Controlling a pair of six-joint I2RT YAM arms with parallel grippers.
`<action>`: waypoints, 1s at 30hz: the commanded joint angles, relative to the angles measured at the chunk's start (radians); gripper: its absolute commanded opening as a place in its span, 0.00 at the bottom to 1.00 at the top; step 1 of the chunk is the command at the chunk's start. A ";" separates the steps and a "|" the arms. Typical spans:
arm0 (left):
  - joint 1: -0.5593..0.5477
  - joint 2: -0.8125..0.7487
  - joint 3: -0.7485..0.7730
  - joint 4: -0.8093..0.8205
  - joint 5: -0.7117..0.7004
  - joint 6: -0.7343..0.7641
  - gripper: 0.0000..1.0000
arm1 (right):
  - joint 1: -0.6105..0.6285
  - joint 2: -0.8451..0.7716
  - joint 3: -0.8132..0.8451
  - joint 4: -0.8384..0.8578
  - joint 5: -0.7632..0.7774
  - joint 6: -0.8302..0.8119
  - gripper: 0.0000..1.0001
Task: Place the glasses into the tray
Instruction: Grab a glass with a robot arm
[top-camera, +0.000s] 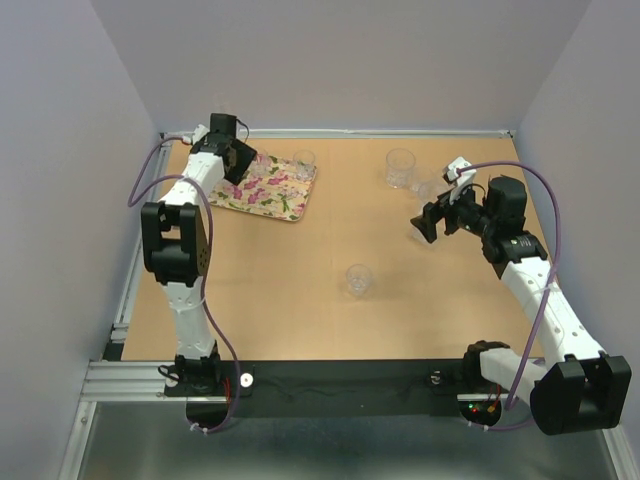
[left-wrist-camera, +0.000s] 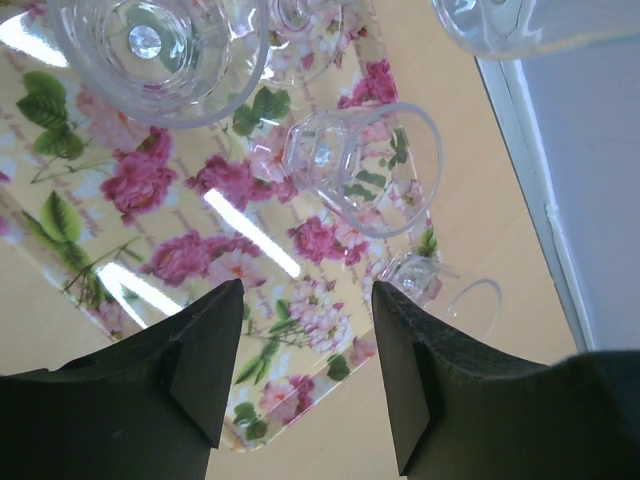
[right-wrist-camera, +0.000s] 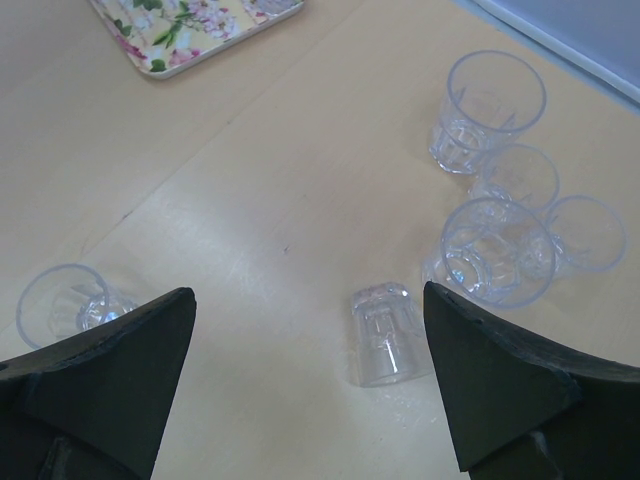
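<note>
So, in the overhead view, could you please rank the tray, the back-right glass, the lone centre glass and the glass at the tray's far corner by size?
1. tray
2. back-right glass
3. lone centre glass and far-corner glass look alike, so unranked.

Overhead, 2 near wrist views; shared tray (top-camera: 272, 196)

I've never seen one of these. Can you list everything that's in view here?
table: one, tan wood, centre.
tray: one, cream with pink flowers, far left corner.
glasses on the tray: at least four, clear.
glasses on the table: six, clear; five grouped far right, one alone mid-table.
walls: three, grey, around.
arms: two, white and black, near edge.
left gripper: black, open, over the tray.
right gripper: black, open, by the group.
</note>
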 joint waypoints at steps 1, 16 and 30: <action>0.015 -0.197 -0.114 0.075 0.019 0.108 0.63 | -0.012 -0.013 -0.016 0.052 -0.010 -0.018 1.00; 0.032 -1.084 -0.871 0.418 0.177 0.797 0.80 | -0.047 0.041 -0.014 0.049 -0.012 -0.015 1.00; 0.034 -1.627 -1.163 0.498 0.018 0.919 0.99 | -0.072 0.266 0.171 -0.003 0.189 0.296 1.00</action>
